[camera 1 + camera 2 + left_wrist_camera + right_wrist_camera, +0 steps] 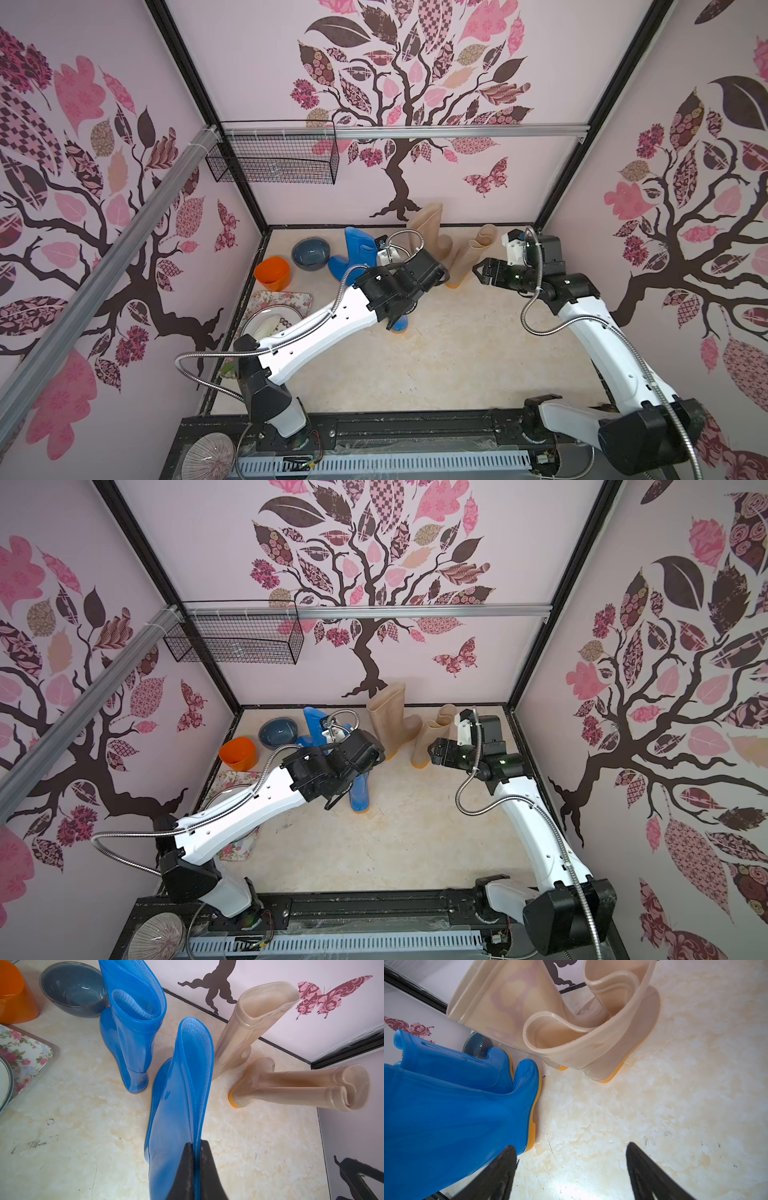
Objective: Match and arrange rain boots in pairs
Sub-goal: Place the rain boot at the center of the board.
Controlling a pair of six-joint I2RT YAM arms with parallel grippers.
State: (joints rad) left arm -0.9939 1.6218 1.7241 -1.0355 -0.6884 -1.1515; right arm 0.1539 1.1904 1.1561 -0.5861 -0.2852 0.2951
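Blue boot (pixel 133 1028) upright far left, beside bowl (pixel 62 987). Just right and nearer, 2nd blue boot (pixel 178 1088), shaft vertical, rim pinched flat in left gripper (pixel 196 1142); wants letting go here, beside its mate. Right: 2 beige boots (pixel 428 237) together, right gripper (pixel 571 1146) agape, empty.

Bowl (pixel 311 254) and cup (pixel 272 273) left of rain boots (pixel 426 232)
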